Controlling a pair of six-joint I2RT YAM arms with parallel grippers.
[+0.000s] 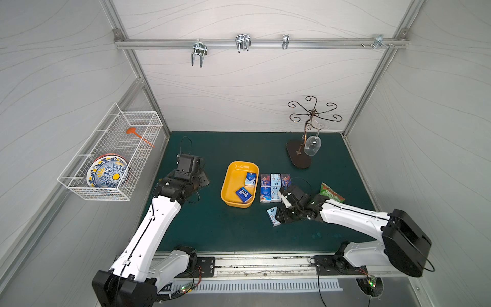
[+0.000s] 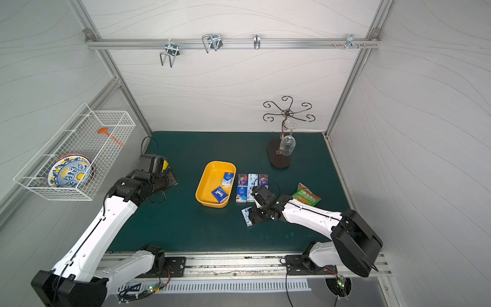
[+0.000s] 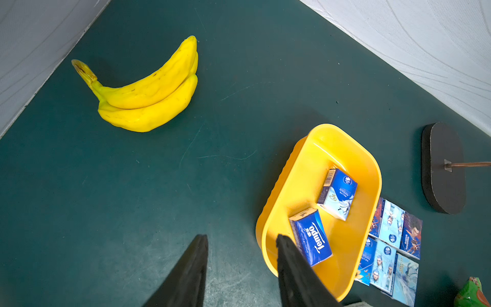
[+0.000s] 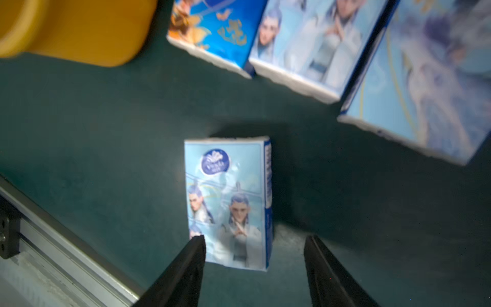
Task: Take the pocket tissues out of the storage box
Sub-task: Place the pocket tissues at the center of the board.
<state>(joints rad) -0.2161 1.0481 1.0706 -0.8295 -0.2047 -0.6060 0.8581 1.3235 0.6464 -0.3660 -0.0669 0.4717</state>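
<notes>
Left to lift from the storage box point(image 1: 231, 180), mid worktop point(image 1: 202, 228): two pocket tissues, a Tempo packet point(image 3: 313, 234) and a pale-blue packet point(image 3: 338, 194). Likely light, soft, slick-wrapped; best pinched across the narrow sides. Right pincer point(image 4: 254, 239) released over a packet point(image 4: 228, 202) lying nearer the front edge; left pincer point(image 3: 241, 237) parted, empty.

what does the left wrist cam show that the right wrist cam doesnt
Only the left wrist: the bananas, the dark-blue Tempo packet and a white-and-blue packet inside the storage box, and the dark stand base. Only the right wrist: a lone light-blue packet on the mat between the fingers of the open right gripper, plus the front rail. Both: part of the storage box, the rows of packets beside it, the green mat.
</notes>
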